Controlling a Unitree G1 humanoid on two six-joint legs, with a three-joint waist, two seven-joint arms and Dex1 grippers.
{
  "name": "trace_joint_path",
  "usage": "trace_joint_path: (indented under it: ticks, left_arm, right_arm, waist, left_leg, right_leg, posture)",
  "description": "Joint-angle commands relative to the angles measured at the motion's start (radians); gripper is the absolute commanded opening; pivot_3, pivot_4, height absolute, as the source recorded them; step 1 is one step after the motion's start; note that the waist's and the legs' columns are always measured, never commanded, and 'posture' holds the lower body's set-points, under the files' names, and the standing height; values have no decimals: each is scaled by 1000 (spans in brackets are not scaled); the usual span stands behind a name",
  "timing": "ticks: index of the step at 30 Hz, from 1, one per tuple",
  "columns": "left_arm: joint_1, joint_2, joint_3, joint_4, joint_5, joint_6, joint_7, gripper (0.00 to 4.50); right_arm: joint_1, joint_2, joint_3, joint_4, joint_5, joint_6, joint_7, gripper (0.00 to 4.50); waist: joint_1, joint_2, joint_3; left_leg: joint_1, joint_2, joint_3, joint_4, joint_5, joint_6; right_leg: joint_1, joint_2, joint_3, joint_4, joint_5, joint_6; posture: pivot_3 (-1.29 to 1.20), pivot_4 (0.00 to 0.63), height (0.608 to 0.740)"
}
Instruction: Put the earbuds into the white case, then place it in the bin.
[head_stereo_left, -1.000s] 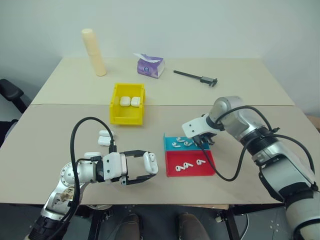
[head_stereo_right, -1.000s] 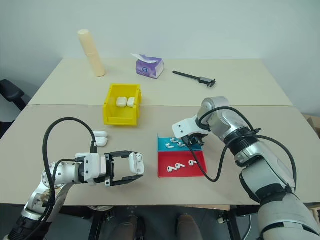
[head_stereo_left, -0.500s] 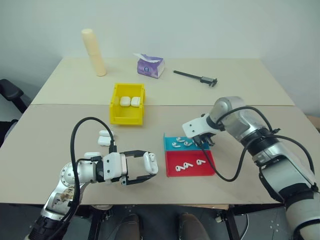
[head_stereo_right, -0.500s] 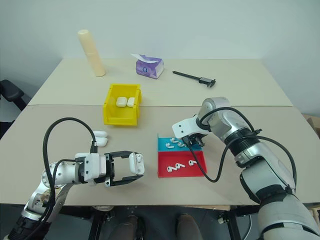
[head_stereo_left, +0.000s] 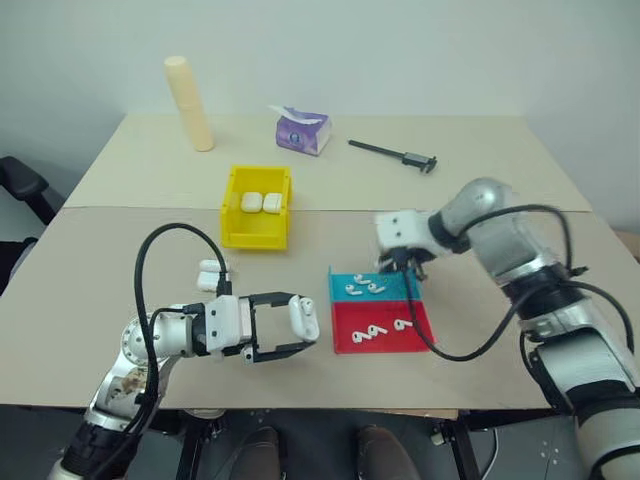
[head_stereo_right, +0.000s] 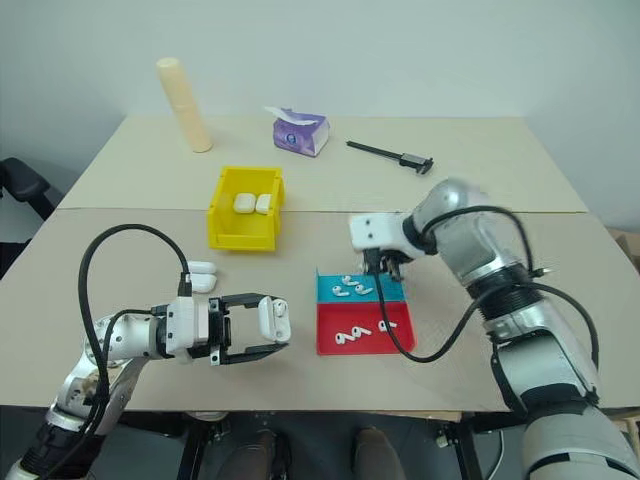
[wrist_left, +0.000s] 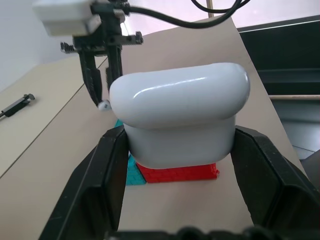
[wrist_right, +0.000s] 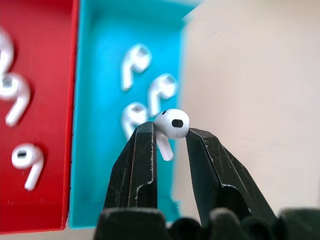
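The earbuds are the story here, and one of them has just come up out of the teal tray (head_stereo_left: 372, 287); start with the desk (head_stereo_left: 500, 175), where the yellow bin (head_stereo_left: 255, 207) sits toward the back with two closed cases already inside and two spare cases (head_stereo_left: 208, 275) lie just in front of it on the left; the teal tray lies just behind the red tray (head_stereo_left: 383, 328) at centre, three earbuds left in the teal one (wrist_right: 145, 92) and three in the red; the left gripper (head_stereo_left: 290, 326) hovers level above the desk's near edge, clamped on the white case (wrist_left: 179, 120), lid still closed as far as I can see; the right gripper (wrist_right: 169, 136), low over the teal tray a second ago, has lifted clear and now hangs above it, fingers narrowed around one picked earbud (wrist_right: 171, 125), stem down; so the pick looks good, and the job now, I'd say, is getting that case open and carrying the bud across to it.
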Motion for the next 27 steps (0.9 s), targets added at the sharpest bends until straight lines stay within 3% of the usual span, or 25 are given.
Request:
trace_joint_path:
  ticks: [1,8,11,14,21,27]
  left_arm:
    - [-50,-3,17,-1,-64,18,-26,2803]
    - [-198,-26,14,22,-187,112,-93,2803]
    - [-252,-46,9,46,-212,141,-111,2803]
    - [-290,-67,0,66,-217,154,-131,2803]
    - [-360,-126,-16,121,-205,161,-150,2803]
    - [-379,-159,-24,140,-188,150,-151,2803]
  right_arm:
    - [56,-46,-155,-209,113,187,-31,1009]
    - [196,-2,-526,-637,459,631,-164,1009]
    - [244,139,-726,-776,690,750,-250,1009]
    - [288,251,-841,-865,889,816,-348,1009]
    - [381,358,-807,-934,1125,837,-596,1009]
    - [463,306,-700,-956,1170,737,-668,1009]
  waist:
    - [4,0,0]
    - [7,0,0]
    - [0,0,0]
    - [-1,0,0]
    - [-2,0,0]
    - [-4,0,0]
  left_leg:
    - [0,0,0,0,0,0]
    - [0,0,-4,0,0,0]
    - [0,0,-7,0,0,0]
    - [0,0,-9,0,0,0]
    - [0,-1,-9,0,0,0]
    - [-1,-1,-10,0,0,0]
  right_leg:
    - [0,0,-1,0,0,0]
    - [1,0,0,0,0,0]
    - [2,1,0,0,0,0]
    - [2,1,0,0,0,0]
    - [2,1,-1,0,0,1]
    - [2,1,-1,-1,0,1]
  posture:
    - [0,150,740]
    - [0,150,740]
    - [0,150,740]
    - [0,150,740]
    - [0,150,740]
    - [0,150,740]
